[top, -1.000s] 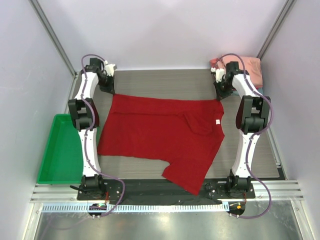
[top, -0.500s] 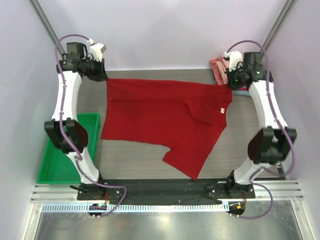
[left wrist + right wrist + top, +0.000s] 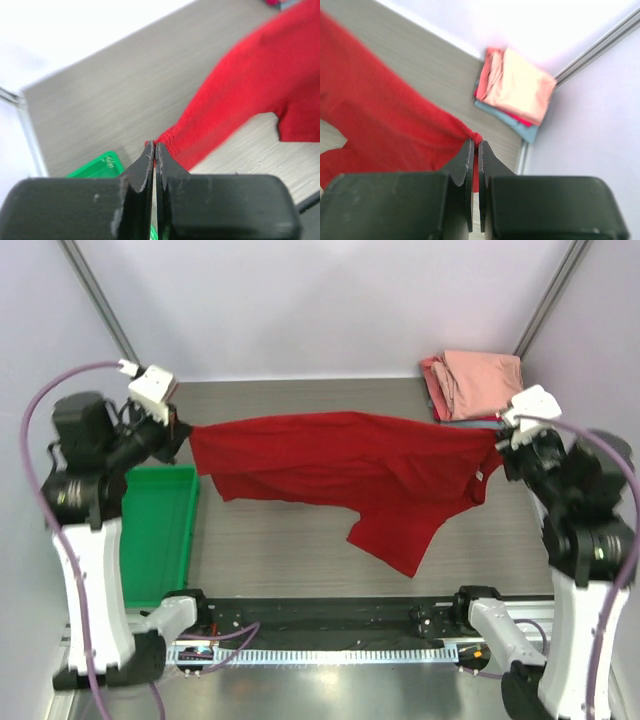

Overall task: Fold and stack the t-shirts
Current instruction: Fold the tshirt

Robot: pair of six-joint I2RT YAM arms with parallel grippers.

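Your left pincer (image 3: 178,430) is clenched on one end of the red shirt (image 3: 340,455) at the left of the overhead view. Your right pincer (image 3: 503,445) grips the opposite end at the right. Each holds only a small pinch of cloth.

The table (image 3: 280,550) lies bare beneath the cloth. You hold the red shirt strung between the two arms above the middle of the frame. Its upper edge is pulled nearly straight, and the rest sags toward the lower centre. I judge that you keep it stretched and raised so the wrinkles drop out and it can be laid down flat for the first fold.

The tray (image 3: 160,530) sits at the left edge, beside the left arm, apart from the shirt. The folded pile (image 3: 478,380) rests in the upper right corner, out of the way, probably where this shirt ends up. The small white label (image 3: 479,475) shows close to the right pincer.

The overhead view gives you the whole span and the sag, but not the grips up close. The left wrist view shows the left pincer (image 3: 152,145) closed tight on a bunched hem of the red shirt (image 3: 240,100), with the tray (image 3: 97,167) just below. The right wrist view shows the right pincer (image 3: 475,142) nipping the red shirt (image 3: 380,115). It also shows that the folded pile (image 3: 517,87) has a teal shirt (image 3: 520,125) at its bottom.
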